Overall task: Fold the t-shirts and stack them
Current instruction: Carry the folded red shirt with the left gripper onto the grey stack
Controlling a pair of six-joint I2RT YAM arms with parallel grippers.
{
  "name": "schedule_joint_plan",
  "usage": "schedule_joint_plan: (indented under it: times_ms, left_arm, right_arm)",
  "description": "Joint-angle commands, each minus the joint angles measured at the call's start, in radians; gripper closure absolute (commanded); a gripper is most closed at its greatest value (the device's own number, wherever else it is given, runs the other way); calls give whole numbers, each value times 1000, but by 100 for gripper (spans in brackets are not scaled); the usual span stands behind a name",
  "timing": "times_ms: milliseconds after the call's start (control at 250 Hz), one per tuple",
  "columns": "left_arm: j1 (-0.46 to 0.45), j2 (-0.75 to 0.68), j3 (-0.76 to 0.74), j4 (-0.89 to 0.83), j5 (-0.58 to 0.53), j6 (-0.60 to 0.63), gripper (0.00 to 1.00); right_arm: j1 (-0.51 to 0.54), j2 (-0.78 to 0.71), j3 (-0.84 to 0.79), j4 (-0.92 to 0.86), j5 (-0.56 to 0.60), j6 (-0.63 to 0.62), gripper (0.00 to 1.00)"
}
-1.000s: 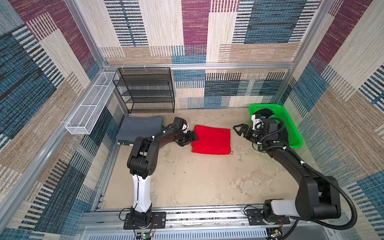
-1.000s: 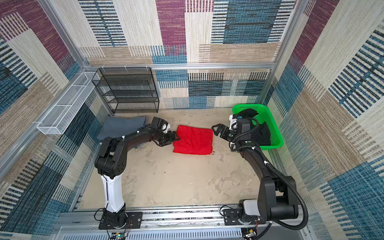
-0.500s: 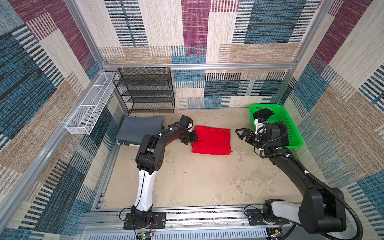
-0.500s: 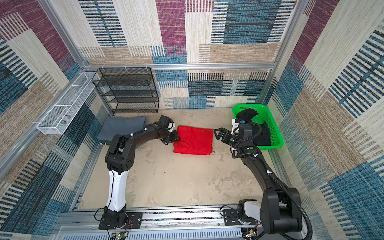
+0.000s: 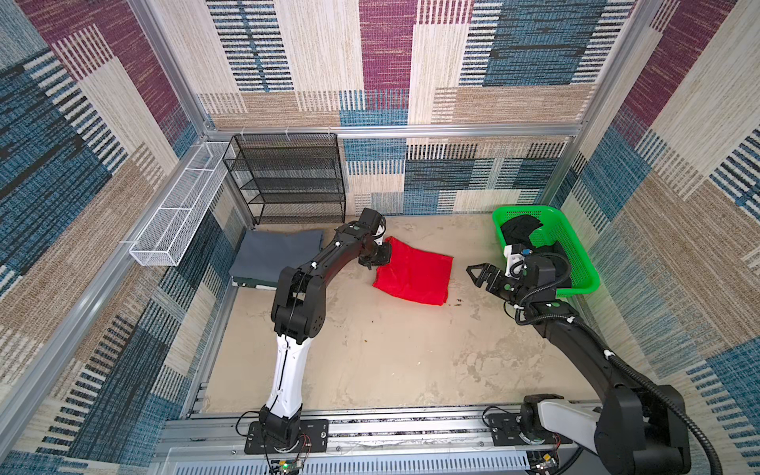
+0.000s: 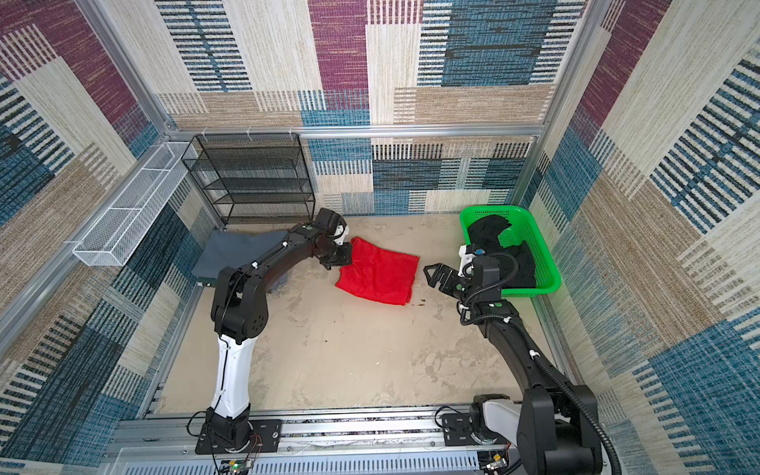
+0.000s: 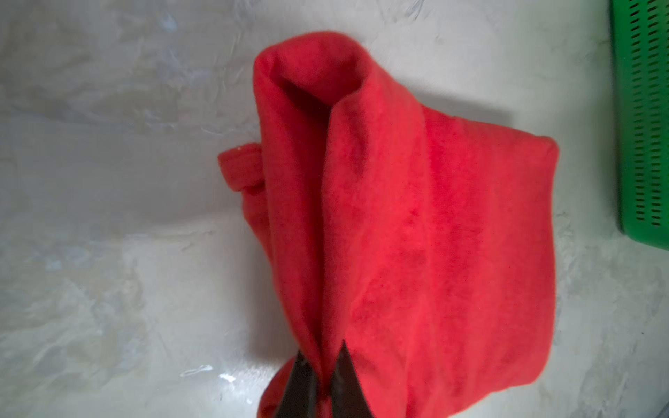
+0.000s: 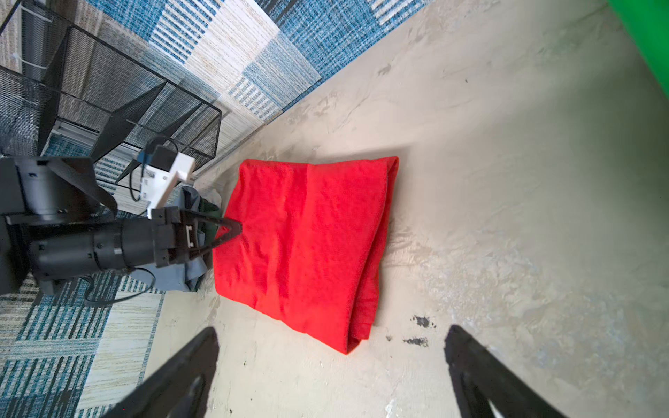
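Observation:
A folded red t-shirt [image 5: 413, 273] [image 6: 376, 271] lies mid-table. My left gripper [image 5: 384, 255] [image 6: 347, 255] is shut on its left edge; in the left wrist view the two black fingertips [image 7: 300, 376] pinch a raised ridge of red cloth [image 7: 416, 235]. Left of it, a folded slate grey t-shirt [image 5: 275, 255] [image 6: 234, 253] lies by the wall. A black t-shirt [image 5: 522, 228] [image 6: 489, 230] sits crumpled in the basket. My right gripper [image 5: 475, 276] [image 6: 431, 274] [image 8: 331, 330] hangs open and empty, just right of the red shirt [image 8: 307, 246] and apart from it.
The green perforated basket [image 5: 575, 263] [image 6: 538, 263] stands at the back right, behind my right wrist. A black wire shelf [image 5: 288, 181] stands against the back wall, and a white wire basket [image 5: 177, 222] hangs on the left wall. Dark specks [image 8: 420, 320] mark the table by the shirt's corner.
My left gripper, already at the red shirt's edge, closed on it, raising that edge. My right gripper stayed open and shifted slightly toward the front.

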Motion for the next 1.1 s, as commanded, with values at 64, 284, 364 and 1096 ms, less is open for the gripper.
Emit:
schedule_joint_plan:
  times_ms: [64, 284, 364, 1096]
  left_arm:
    - [32, 43, 199, -223, -68, 171, 100]
    - [53, 107, 428, -400, -162, 299, 100]
    - [63, 107, 461, -423, -179, 317, 100]
    - [225, -91, 375, -401, -339, 450, 100]
  right_arm:
    - [-1, -14, -42, 80, -28, -1, 2]
    - [-1, -11, -54, 63, -10, -38, 1]
    - [-1, -15, -71, 85, -32, -35, 2]
    - [-1, 30, -114, 104, -71, -50, 1]
